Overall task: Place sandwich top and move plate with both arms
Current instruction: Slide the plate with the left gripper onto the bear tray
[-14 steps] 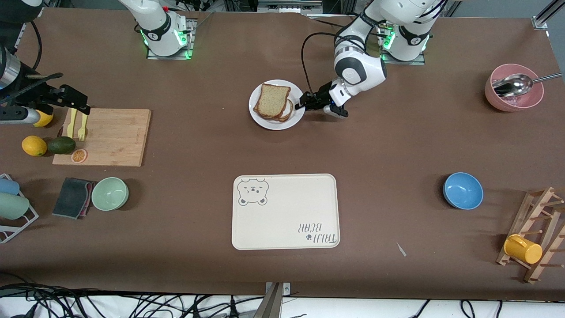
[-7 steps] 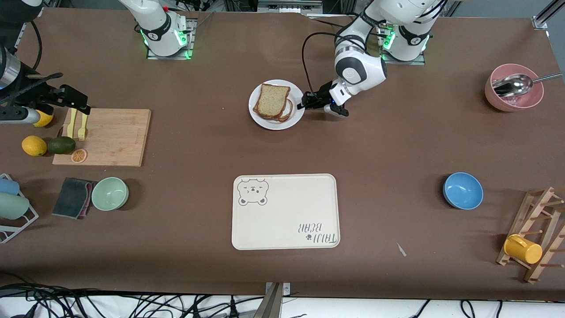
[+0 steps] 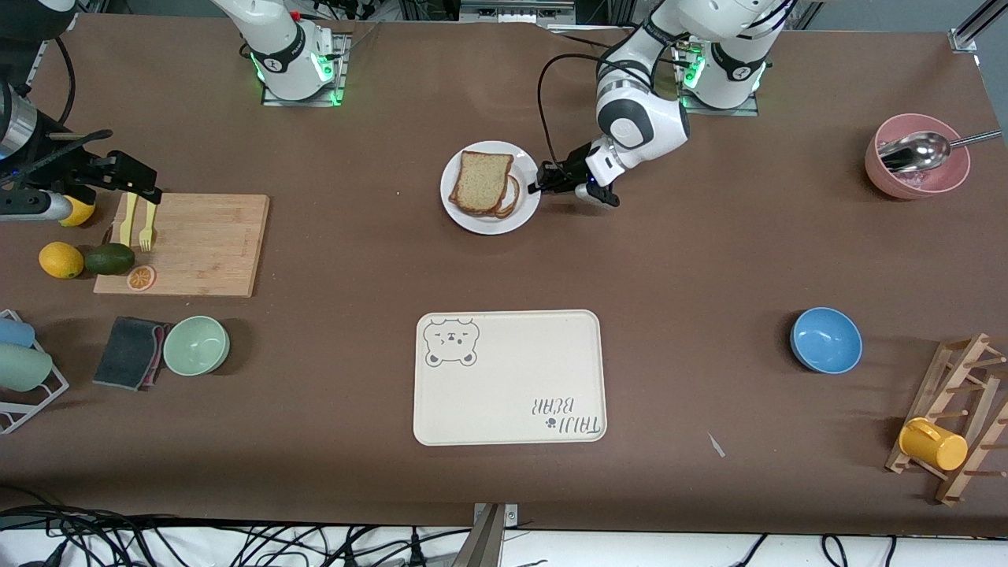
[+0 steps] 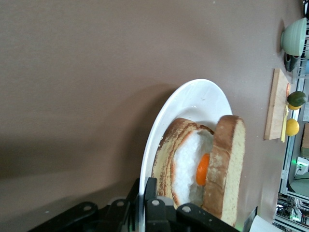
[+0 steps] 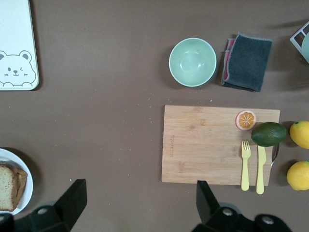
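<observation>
Plate (image 3: 490, 224): mid-table, nearer the robots' bases; carries sandwich top (image 3: 481, 181) stacked on egg-bearing slice (image 4: 188, 164).
Left gripper (image 3: 540, 184): pinched on plate rim, toward left arm's end.
Tray (image 3: 510, 378): nearer front camera than plate.
Cutting board (image 3: 203, 246): toward right arm's end; fork (image 3: 146, 227) and knife (image 3: 127, 220) on it.
Right gripper (image 5: 140, 203): over table beside board.
Mint bowl (image 3: 196, 345), cloth (image 3: 128, 352): nearer camera than board.
</observation>
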`<state>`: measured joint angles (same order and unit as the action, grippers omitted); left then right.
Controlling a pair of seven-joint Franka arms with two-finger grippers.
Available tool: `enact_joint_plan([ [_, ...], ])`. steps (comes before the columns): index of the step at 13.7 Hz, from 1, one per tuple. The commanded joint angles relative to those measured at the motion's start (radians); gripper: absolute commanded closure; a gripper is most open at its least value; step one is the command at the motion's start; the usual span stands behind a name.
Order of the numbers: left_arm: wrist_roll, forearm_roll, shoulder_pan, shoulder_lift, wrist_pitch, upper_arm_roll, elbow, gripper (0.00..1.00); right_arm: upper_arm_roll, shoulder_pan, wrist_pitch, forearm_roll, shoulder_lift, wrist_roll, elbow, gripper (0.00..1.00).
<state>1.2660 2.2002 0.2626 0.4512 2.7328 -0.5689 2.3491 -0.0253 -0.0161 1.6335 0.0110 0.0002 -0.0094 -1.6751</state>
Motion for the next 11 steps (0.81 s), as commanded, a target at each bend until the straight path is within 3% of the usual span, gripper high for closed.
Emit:
enact_joint_plan([
  [1, 0.07, 0.044, 0.0, 0.0, 0.022, 0.004, -0.001, 1.0, -0.007, -0.012, -0.012, 0.015, -0.013, -0.007, -0.003, 0.0],
  [11, 0.107, 0.046, -0.06, -0.034, -0.028, 0.003, -0.007, 1.0, -0.007, -0.012, -0.014, 0.015, -0.014, -0.007, -0.003, 0.0],
])
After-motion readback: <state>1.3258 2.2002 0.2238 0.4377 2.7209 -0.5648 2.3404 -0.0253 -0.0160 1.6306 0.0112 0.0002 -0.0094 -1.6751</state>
